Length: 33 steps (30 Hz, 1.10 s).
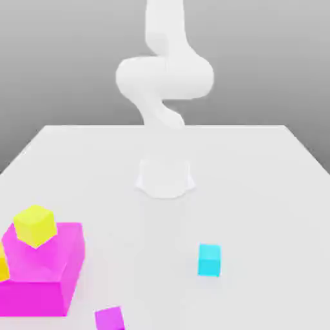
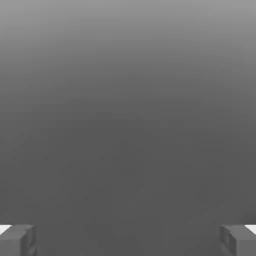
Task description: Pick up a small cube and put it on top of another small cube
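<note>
The table [image 1: 142, 225] is the largest thing, pale and flat, spreading across the lower part of the exterior view. The white arm [image 1: 165, 77] stands at its far side, in the middle of that view, on a base [image 1: 165, 179] set on the table.

Next in size is the magenta block [image 1: 32, 298], on the table at the exterior view's left. A yellow cube [image 1: 35, 227] shows over its top, turned so that one corner faces forward, and part of an orange-yellow cube [image 1: 3, 267] is cut by the picture's left edge.

The cyan cube [image 1: 209, 260] sits upright on the table, right of the middle in the exterior view, well apart from the block. The purple cube [image 1: 109, 318], slightly turned, is near the block at the exterior view's bottom edge, partly cut off.

The gripper [image 2: 128, 241] has its jaws wide apart, with nothing between them.
</note>
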Motion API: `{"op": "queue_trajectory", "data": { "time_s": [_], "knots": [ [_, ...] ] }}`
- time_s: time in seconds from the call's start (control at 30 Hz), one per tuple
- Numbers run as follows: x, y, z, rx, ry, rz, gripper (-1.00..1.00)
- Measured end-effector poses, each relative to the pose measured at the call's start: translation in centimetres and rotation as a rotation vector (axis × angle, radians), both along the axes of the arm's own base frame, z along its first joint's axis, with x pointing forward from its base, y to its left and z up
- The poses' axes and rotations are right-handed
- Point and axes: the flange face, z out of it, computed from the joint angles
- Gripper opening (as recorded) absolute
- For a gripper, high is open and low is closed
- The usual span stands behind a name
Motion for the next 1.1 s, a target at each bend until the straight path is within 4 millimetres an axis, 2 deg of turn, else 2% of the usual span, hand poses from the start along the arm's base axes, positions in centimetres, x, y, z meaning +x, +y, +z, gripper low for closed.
{"op": "queue_trajectory", "data": {
  "time_s": [0.13,0.2,0.3,0.43,0.53,0.63,0.7,0.87,0.9,1.1],
  "knots": [
    [4.1,2.2,-9.9,0.030,0.146,-0.011,0.00],
    [5.1,3.3,-14.9,0.041,0.218,-0.018,0.00],
    [5.6,4.9,-22.4,0.051,0.326,-0.031,0.00],
    [4.0,6.8,-32.5,0.054,0.476,-0.056,0.00],
    [1.2,7.9,-39.7,0.046,0.592,-0.078,0.00],
    [-2.4,8.4,-45.5,0.032,0.693,-0.100,0.00],
    [-3.2,8.5,-47.8,0.028,0.715,-0.106,0.00],
    [-3.5,8.6,-52.4,0.029,0.723,-0.108,0.00],
    [-3.6,8.6,-53.2,0.028,0.723,-0.108,-1.00],
    [-3.6,8.6,-53.5,0.028,0.722,-0.107,-1.00]
  ]
}}
